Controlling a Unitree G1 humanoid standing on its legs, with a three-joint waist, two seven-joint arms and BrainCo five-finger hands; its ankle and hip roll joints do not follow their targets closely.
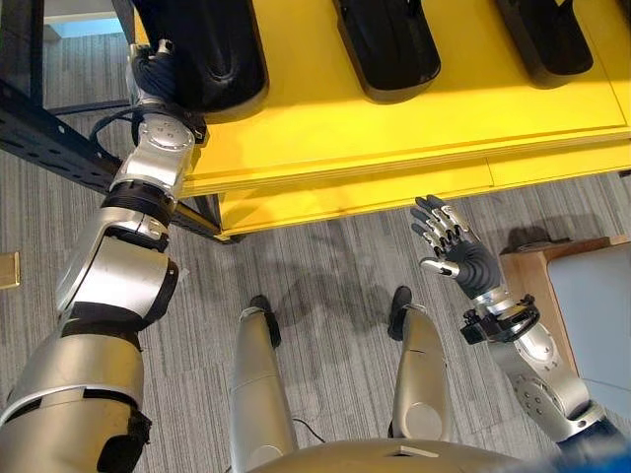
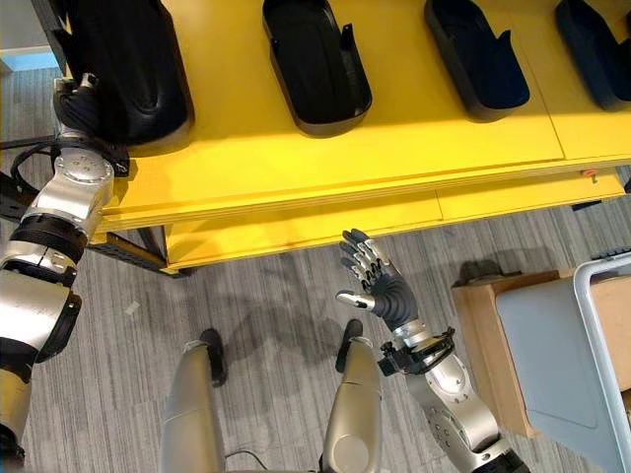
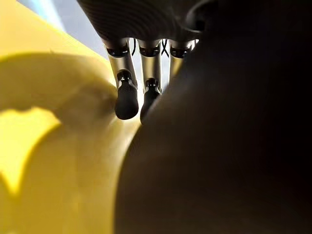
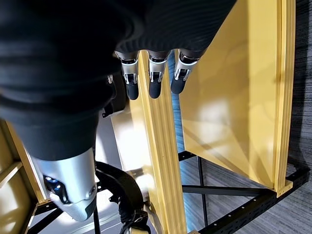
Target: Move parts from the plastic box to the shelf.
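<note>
The yellow shelf [image 2: 325,168] runs broad and flat above the right hand, its front edge just beyond the right hand's fingertips and under the left wrist. On it lie several black parts, long dark moulded shells set side by side: the biggest one [image 2: 123,69] sits at the shelf's left end, right against the left hand, another [image 2: 315,64] lies further along above the right hand, and two more [image 2: 478,59] rest beyond that, well to the right hand's far side. Off to the right of the right hand, near the arm, stands a pale grey plastic box [image 2: 552,365] beside a wooden board [image 2: 483,325]; what it holds cannot be seen. The left hand [image 1: 153,69] is up at the shelf's left end, pressed beside the big part, and in its wrist view the fingers [image 3: 126,100] hang down along the part's dark wall; whether they clasp it cannot be told. The right hand [image 2: 380,286] hovers below the shelf edge over the grey floor [image 2: 276,286], palm down, fingers spread and relaxed, holding nothing.
</note>
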